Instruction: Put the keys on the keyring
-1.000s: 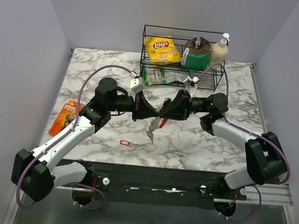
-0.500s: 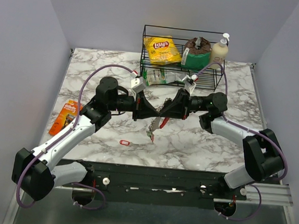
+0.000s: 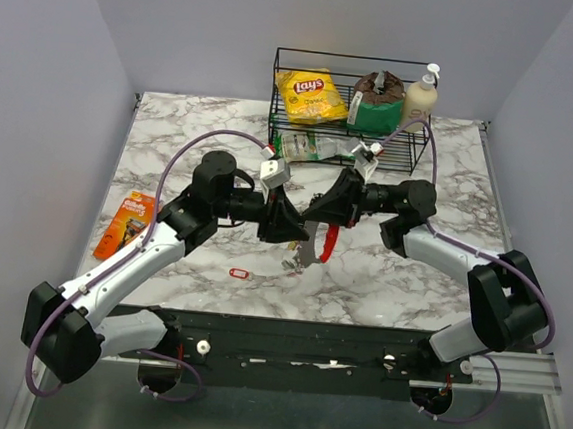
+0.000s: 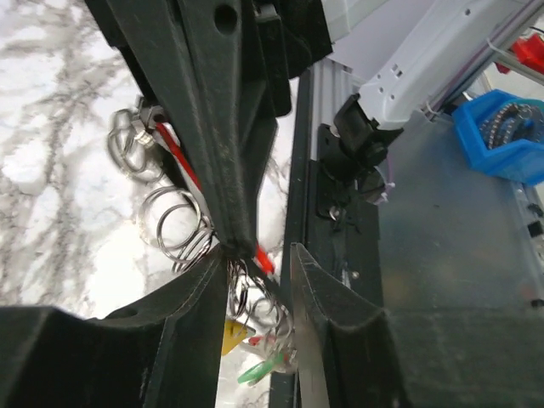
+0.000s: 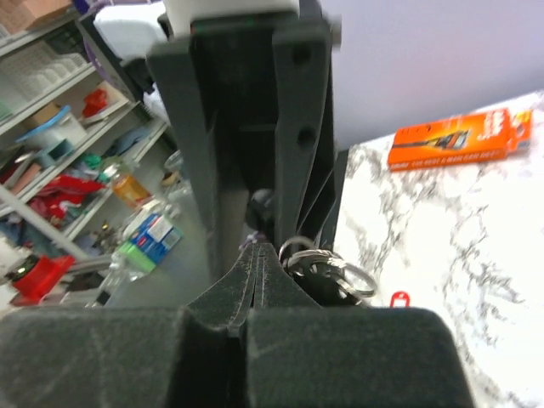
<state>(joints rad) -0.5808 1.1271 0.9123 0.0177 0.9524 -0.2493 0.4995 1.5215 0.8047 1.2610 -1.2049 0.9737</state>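
From the near edge of the marble table (image 3: 172, 144), the first thing I saw was a lone red tag (image 3: 239, 273), lying flat well in front of the wire rack (image 3: 346, 129) and a little left of its left end.

Just beyond the tag, still well short of the rack, the two arms met nose to nose above the table. The bunch hung below them. The keys (image 3: 293, 263) dangled lowest, one with a green tag (image 4: 263, 370), and a silvery-grey flat piece (image 3: 306, 251) and a red oval loop (image 3: 329, 240) hung beside them, the loop toward the rack's right side.

The left gripper (image 3: 292, 223) had its fingers (image 4: 191, 297) apart. The thin wire of the keyring (image 4: 245, 293) stood in the gap between them, and neither pad pressed on it. The right gripper (image 3: 323, 214) came in from the opposite side with its fingers squeezed flat together, and their tip appeared to pinch that same thin ring. Further coils of ring (image 4: 178, 223) showed beside it, and I could not tell how they linked.

Far off to the left of the rack, near the table's left edge, lay an orange razor pack (image 3: 125, 223).

The rack stood against the far edge. It held a yellow chip bag (image 3: 312, 96), a brown and green pouch (image 3: 377, 100) and a cream pump bottle (image 3: 420, 98) on top, and a green-and-white packet (image 3: 307, 148) below.
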